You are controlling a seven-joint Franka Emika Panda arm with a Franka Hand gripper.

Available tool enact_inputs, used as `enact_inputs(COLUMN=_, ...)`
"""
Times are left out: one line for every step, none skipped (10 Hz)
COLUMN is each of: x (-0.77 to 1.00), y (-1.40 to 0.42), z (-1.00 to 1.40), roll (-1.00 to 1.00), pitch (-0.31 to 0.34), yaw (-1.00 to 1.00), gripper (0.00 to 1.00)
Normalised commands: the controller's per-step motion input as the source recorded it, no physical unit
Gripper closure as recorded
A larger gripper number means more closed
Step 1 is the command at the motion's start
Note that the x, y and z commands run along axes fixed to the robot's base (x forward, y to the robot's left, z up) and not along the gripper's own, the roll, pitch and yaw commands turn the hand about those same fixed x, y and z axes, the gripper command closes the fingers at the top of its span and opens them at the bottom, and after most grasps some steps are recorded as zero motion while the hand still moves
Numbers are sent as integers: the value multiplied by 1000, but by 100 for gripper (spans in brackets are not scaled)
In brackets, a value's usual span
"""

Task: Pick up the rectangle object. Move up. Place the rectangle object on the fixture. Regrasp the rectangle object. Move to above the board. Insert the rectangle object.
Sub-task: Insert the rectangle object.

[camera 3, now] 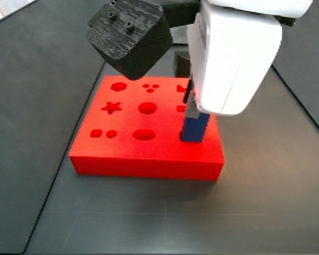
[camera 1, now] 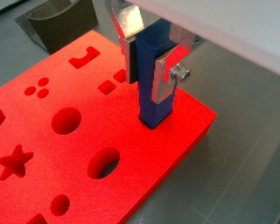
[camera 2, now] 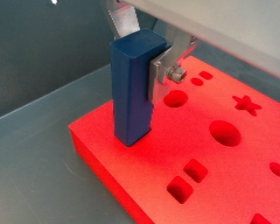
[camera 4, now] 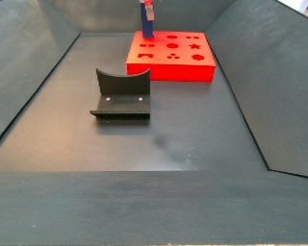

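The rectangle object (camera 1: pixel 154 103), a slim blue bar, stands upright with my gripper (camera 1: pixel 150 74) shut on its upper part. Both wrist views show the silver fingers (camera 2: pixel 166 72) pressed against its opposite sides. The bar's (camera 2: pixel 133 96) lower end meets the top of the red board (camera 1: pixel 143 171) near one corner. It seems to sit slightly in an opening, and how deep is not visible. In a side view the bar (camera 3: pixel 194 127) shows below the white arm housing, which hides part of the fingers. From the far side view, gripper (camera 4: pixel 147 12) and bar (camera 4: pixel 149 29) are at the board's (camera 4: pixel 183 69) back left corner.
The dark fixture (camera 4: pixel 120 94) stands on the grey floor in front of the board, apart from it, and appears beyond the board's corner (camera 1: pixel 55 22) in a wrist view. Dark sloping walls (camera 4: pixel 28 86) enclose the floor. The board's top has star, round and oval holes (camera 2: pixel 224 133).
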Motion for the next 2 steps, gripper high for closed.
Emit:
enact_inputs(x=0, y=0, z=0, roll=0, pitch=-4, yaw=0, gripper=100)
enact_inputs(x=0, y=0, z=0, roll=0, pitch=0, yaw=0, gripper=100)
